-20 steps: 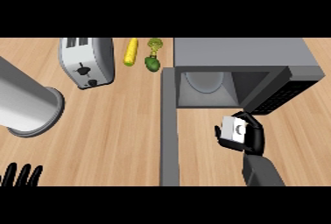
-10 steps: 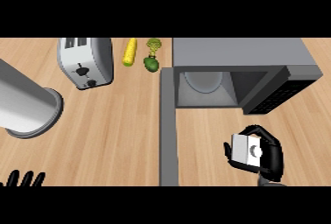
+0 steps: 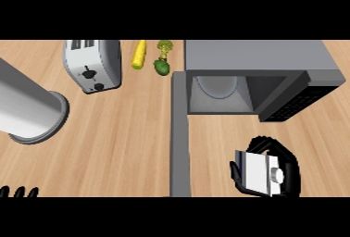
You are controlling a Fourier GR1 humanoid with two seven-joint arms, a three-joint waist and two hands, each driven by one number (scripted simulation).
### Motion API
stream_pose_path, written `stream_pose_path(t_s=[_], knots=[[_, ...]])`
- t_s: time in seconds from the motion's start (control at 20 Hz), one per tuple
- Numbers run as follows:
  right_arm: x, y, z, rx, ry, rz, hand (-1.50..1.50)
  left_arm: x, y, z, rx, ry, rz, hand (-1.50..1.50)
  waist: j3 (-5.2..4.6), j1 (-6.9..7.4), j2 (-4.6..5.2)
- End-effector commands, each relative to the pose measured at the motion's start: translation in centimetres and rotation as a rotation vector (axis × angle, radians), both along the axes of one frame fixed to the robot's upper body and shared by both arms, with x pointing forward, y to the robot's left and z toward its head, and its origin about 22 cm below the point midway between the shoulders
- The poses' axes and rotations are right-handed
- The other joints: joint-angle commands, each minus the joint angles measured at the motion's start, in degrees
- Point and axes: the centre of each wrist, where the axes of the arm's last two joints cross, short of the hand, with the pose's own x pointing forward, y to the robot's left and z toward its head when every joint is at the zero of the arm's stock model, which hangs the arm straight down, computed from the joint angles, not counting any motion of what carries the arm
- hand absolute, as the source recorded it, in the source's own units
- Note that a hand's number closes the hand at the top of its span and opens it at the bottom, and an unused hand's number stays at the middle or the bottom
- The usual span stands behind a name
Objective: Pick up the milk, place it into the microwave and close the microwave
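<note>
The milk carton [image 3: 258,172], white with a round cap, sits in my right hand [image 3: 290,169] at the lower right, fingers and thumb curled round it. It hangs in front of the open microwave [image 3: 259,58], below its cavity [image 3: 226,92] with the glass turntable [image 3: 217,85] inside. The microwave's door [image 3: 179,134] swings out towards me, edge-on, left of the carton. Only the fingertips of my left hand [image 3: 17,191] show at the lower left edge, pointing up.
A silver toaster [image 3: 92,65] stands at the back left. A yellow corn cob [image 3: 139,54] and green vegetables [image 3: 163,62] lie beside the microwave. A large metal cylinder [image 3: 27,109] stands at the left. The microwave's dark control panel [image 3: 297,102] faces me.
My right hand has drawn the milk carton down and back from the microwave's opening towards me. My left hand has sunk lower at the edge.
</note>
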Motion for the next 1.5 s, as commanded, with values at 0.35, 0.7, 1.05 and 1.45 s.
stream_pose_path(t_s=[0.35,0.7,1.05,1.45], knots=[[4.5,5.9,2.5,-0.105,0.016,-0.022,1.50,2.0,1.4,-1.4,0.000,0.014,0.018,-1.50,0.01,0.28,0.20],[10.0,6.4,3.1,-0.155,0.089,-0.103,1.50,0.9,1.7,-1.0,0.015,0.035,0.018,-1.50,0.02,0.77,0.27],[14.5,6.0,0.3,-0.161,0.149,-0.138,1.50,0.4,2.9,-0.2,0.024,0.009,0.006,-1.50,0.08,1.49,0.53],[16.1,3.2,-2.5,-0.275,0.211,-0.220,1.50,-1.2,4.2,0.1,0.016,0.006,0.001,-1.50,0.10,2.82,0.88]])
